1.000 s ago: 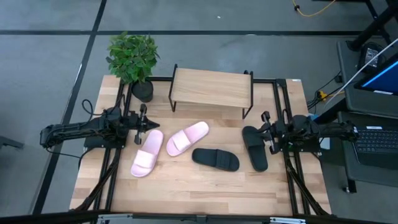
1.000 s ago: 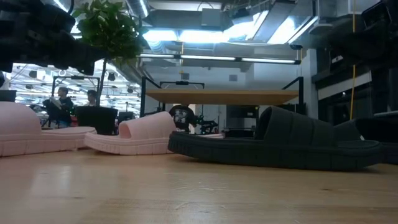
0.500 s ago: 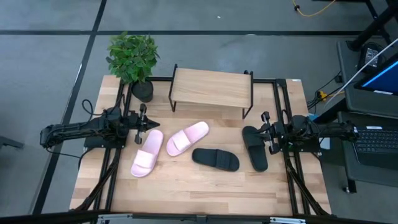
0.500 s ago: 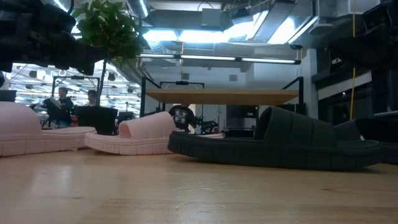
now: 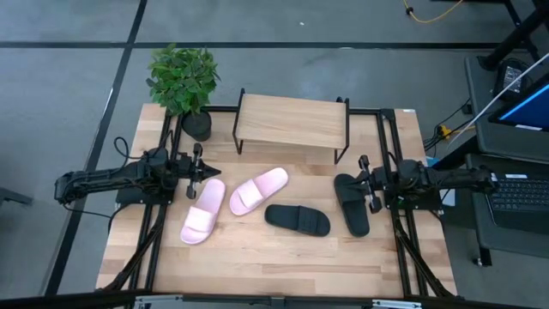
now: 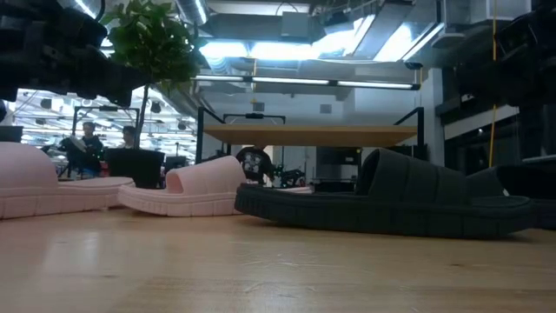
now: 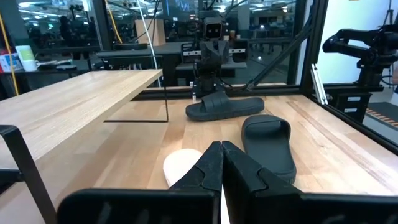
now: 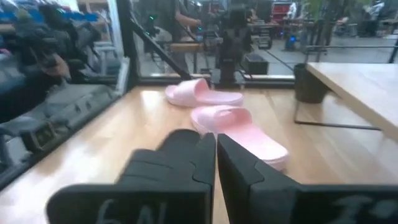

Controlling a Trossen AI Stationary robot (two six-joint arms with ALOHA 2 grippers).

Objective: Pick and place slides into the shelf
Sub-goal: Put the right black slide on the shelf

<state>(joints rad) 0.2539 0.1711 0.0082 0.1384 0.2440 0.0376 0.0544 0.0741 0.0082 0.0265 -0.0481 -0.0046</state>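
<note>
Two pink slides (image 5: 203, 211) (image 5: 258, 190) and two black slides (image 5: 298, 219) (image 5: 352, 202) lie soles down on the wooden table, in front of the shelf (image 5: 290, 122). The shelf stands on thin black legs at the far middle, with nothing on its plank top. My left gripper (image 5: 199, 172) hovers shut at the table's left, just beyond the left pink slide; its fingertips (image 7: 221, 144) meet. My right gripper (image 5: 364, 180) hovers shut at the table's right, over the far end of the right black slide; its fingers (image 8: 216, 137) are together. Neither holds anything.
A potted plant (image 5: 184, 81) stands at the far left corner beside the shelf. Black frame rails (image 5: 163, 215) (image 5: 403, 232) run along both table sides under the arms. Bare wood lies along the near edge (image 5: 274, 266). People show in the room beyond (image 6: 87, 143).
My right gripper has nosed a little toward the table's left edge over the right black slide, staying shut. The slides and the shelf have stayed in place.
</note>
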